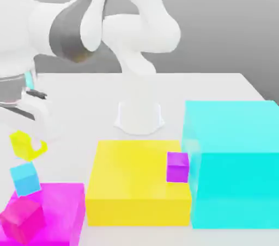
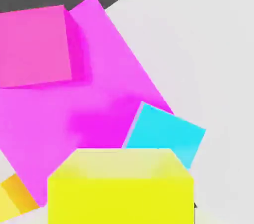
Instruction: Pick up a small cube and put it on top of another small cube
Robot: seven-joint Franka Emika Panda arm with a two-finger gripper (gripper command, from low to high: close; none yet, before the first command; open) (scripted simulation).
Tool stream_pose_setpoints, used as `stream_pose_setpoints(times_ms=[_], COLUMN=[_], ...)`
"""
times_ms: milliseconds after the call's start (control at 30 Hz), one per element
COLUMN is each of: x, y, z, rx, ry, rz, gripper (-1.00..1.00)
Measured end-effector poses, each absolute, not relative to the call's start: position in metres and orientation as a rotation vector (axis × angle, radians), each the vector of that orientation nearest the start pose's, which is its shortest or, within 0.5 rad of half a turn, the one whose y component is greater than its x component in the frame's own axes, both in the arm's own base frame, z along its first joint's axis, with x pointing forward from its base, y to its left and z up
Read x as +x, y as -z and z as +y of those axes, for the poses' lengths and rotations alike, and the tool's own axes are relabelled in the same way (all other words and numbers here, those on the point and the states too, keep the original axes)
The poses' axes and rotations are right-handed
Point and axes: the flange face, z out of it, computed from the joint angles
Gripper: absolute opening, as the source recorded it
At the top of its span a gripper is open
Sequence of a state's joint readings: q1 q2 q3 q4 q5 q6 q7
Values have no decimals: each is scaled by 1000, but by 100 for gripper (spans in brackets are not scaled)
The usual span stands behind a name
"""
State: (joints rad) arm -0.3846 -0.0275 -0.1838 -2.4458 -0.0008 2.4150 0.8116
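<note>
The small yellow cube (image 1: 20, 145) hangs in the air at the exterior view's left, just above the small cyan-blue cube (image 1: 25, 179). My gripper (image 1: 24, 135) reaches down onto the yellow cube from the white hand above and is shut on it. In the hand view the yellow cube (image 2: 121, 188) sits close to the camera, with the cyan-blue cube (image 2: 167, 134) just beyond it. The cyan-blue cube rests at the edge of a flat magenta block (image 1: 57, 207).
A small pink cube (image 1: 22, 220) lies on the magenta block (image 2: 94, 114). A big yellow block (image 1: 136, 182) carries a small purple cube (image 1: 177, 166). A huge cyan block (image 1: 234, 163) stands at the right. The arm's white base (image 1: 139, 117) is behind them.
</note>
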Motion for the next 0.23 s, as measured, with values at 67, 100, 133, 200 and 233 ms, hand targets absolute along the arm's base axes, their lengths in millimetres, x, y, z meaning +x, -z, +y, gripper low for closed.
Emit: stream_pose_setpoints(times_ms=[67, 100, 133, 200, 233], x=[401, 403, 404, 404, 404], y=[-285, -270, -262, -262, -262], z=[-261, -257, -256, -256, -256], rx=[-2417, -2428, -2431, -2431, -2431], ry=[-2, -1, -1, -1, -1], rz=[1999, 1988, 1986, 1986, 1986], gripper=[-100, -100, 100, 100, 100])
